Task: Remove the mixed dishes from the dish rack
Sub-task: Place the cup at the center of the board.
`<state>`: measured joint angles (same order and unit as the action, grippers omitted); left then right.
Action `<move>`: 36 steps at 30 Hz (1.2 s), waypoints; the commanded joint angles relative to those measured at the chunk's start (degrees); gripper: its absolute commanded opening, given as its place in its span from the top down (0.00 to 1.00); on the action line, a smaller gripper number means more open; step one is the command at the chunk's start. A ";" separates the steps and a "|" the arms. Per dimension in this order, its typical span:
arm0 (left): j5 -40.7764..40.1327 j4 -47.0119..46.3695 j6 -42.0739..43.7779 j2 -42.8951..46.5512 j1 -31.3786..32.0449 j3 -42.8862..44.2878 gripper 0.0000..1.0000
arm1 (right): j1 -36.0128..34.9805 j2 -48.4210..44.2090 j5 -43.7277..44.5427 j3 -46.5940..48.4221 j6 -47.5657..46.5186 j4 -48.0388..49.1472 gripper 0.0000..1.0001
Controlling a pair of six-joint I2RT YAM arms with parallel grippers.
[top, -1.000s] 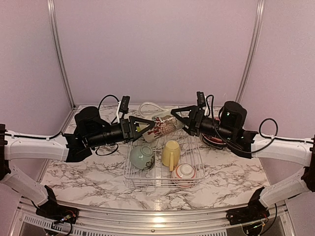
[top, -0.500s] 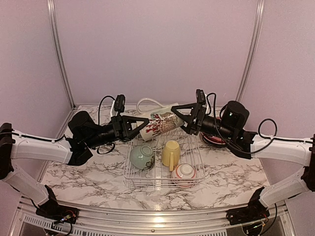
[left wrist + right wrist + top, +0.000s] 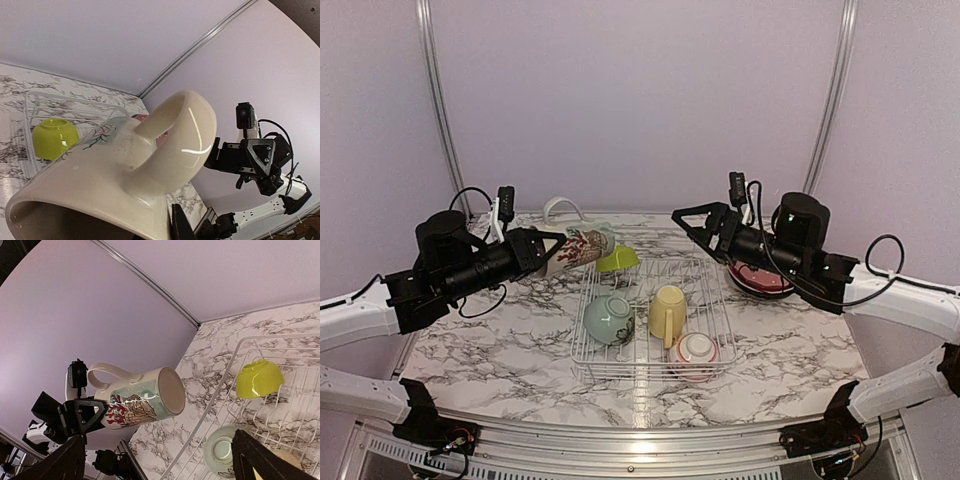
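Note:
My left gripper (image 3: 548, 250) is shut on the cream patterned mug (image 3: 578, 246), holding it on its side in the air, left of the dish rack (image 3: 712, 300) and handle up. The mug fills the left wrist view (image 3: 125, 165) and shows in the right wrist view (image 3: 140, 400). My right gripper (image 3: 692, 228) is open and empty above the rack's far right corner. In the rack are a lime bowl (image 3: 618, 260), a pale-green bowl (image 3: 608, 318), a yellow mug (image 3: 668, 310) and a red-patterned bowl (image 3: 696, 350).
Red and black plates (image 3: 760, 282) are stacked on the marble table right of the rack, partly hidden by my right arm. Lilac walls with metal rails (image 3: 438, 110) close in the back and sides.
My right gripper has come off the mug's base and drawn back slightly. My left arm has carried the mug leftwards, from over the rack's far edge to beyond its left side.

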<state>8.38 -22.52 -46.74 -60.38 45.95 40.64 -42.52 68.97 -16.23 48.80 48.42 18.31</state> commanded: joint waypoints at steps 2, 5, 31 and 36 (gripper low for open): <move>-30.37 27.27 11.70 7.69 -0.33 10.48 1.00 | -0.64 -0.15 5.00 3.87 -7.19 -10.52 0.01; -41.71 40.92 13.06 5.15 -0.50 15.54 1.00 | -2.23 1.32 8.13 6.63 -10.20 -14.31 0.01; -31.05 59.19 20.11 -22.89 -11.90 23.31 1.00 | -10.73 20.76 35.52 31.93 -16.68 -51.14 0.02; -30.80 58.82 20.44 -25.20 -11.94 23.40 0.99 | -10.78 24.46 33.99 35.16 -18.99 -56.93 0.01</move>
<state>-20.56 38.11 -27.81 -84.82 34.41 63.02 -52.88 90.63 17.06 79.79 31.24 -30.85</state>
